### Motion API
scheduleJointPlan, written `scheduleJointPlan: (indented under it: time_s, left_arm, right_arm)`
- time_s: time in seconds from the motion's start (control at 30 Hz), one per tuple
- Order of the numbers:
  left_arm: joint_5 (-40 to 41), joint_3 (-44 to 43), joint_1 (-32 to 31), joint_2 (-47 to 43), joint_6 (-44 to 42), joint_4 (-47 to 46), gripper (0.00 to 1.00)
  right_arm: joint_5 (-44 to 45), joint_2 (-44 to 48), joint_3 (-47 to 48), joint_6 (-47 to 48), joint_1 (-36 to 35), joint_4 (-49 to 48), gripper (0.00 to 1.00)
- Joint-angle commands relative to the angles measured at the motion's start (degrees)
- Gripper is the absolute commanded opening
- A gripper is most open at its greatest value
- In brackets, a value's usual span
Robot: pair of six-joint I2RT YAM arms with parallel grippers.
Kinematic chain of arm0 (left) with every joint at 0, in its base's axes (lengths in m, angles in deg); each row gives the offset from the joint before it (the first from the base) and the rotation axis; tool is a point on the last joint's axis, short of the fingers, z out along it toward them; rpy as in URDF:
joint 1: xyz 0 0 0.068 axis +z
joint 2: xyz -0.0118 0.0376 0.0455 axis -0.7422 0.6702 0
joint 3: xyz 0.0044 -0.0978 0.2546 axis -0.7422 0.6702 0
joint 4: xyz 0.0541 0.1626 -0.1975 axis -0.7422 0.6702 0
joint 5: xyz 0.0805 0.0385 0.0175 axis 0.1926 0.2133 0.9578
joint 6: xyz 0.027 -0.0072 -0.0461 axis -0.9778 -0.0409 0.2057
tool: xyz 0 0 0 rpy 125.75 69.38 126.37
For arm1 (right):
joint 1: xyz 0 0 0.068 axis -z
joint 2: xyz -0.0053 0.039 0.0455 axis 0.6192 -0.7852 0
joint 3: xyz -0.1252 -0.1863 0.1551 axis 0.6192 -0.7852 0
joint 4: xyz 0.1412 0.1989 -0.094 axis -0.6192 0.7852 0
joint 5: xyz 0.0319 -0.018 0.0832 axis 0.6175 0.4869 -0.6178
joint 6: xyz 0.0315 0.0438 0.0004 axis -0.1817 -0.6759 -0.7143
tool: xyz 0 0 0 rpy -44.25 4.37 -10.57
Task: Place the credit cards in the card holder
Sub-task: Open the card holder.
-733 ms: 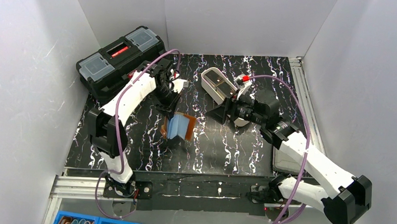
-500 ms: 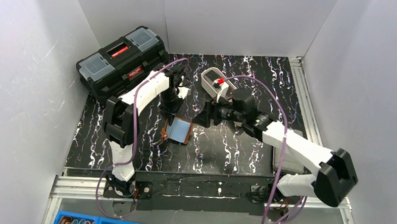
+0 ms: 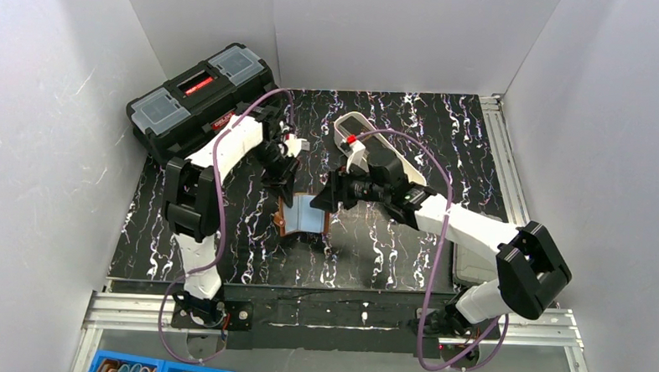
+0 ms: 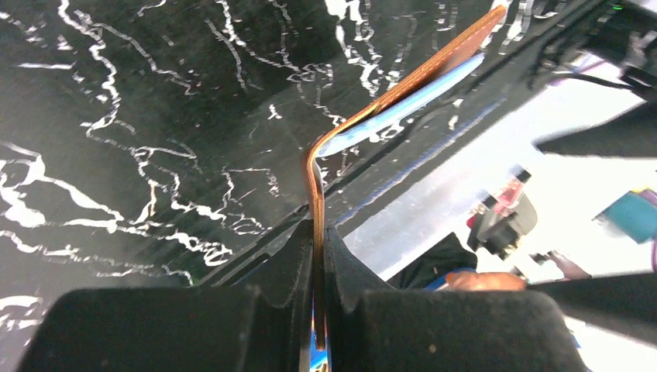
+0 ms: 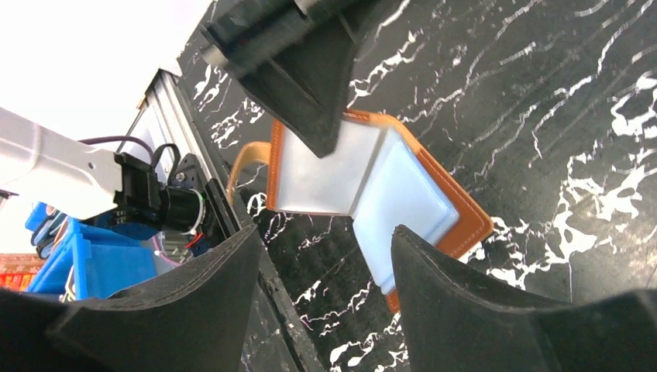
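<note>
The card holder [image 3: 306, 216], brown leather with a blue-grey lining, is held spread open in the air above the middle of the black marbled table. My left gripper [image 3: 281, 189] is shut on its left flap; in the left wrist view the thin brown flap [image 4: 318, 194] runs straight down between the closed pads. My right gripper [image 3: 326, 199] hovers open just above the holder's right edge, with nothing between its fingers. The right wrist view shows the lining [image 5: 403, 194] spread beyond the jaws and the left gripper's finger [image 5: 310, 77] on the far flap. No credit cards show in any view.
A big black toolbox [image 3: 200, 92] sits at the back left. A long white tray [image 3: 343, 124] lies behind the right arm, mostly covered by it. A grey slab [image 3: 474, 266] rests at the table's right edge. Blue bins [image 3: 150, 369] stand below the front rail.
My right arm has swung left from over the white tray to the card holder, its jaws narrowing a little. The left gripper kept its hold and the holder shifted slightly forward.
</note>
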Motion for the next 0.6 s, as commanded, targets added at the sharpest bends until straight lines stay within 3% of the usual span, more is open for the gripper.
scheduleJointPlan:
  time_s: [0.0, 0.27, 0.4, 0.57]
  left_arm:
    - [-15.04, 2.70, 2.18, -3.49, -6.74, -1.58, 0.00]
    - [-23.37, 4.17, 2.86, -1.19, -13.80, -1.67, 0.00]
    - [-30.21, 1.95, 3.41, -1.07, -19.16, 1.60, 0.00]
    - [-32.04, -2.05, 3.70, 1.66, -23.35, 7.61, 0.00]
  right_arm:
    - [1.92, 1.88, -4.83, -1.56, 1.61, -4.02, 0.71]
    - [-0.64, 1.13, -10.02, -3.21, 6.24, -5.02, 0.69]
    - [-5.03, 0.62, -10.38, -3.81, 7.27, -7.53, 0.68]
    - [-10.61, 0.84, -11.06, -5.96, 8.11, -11.47, 0.66]
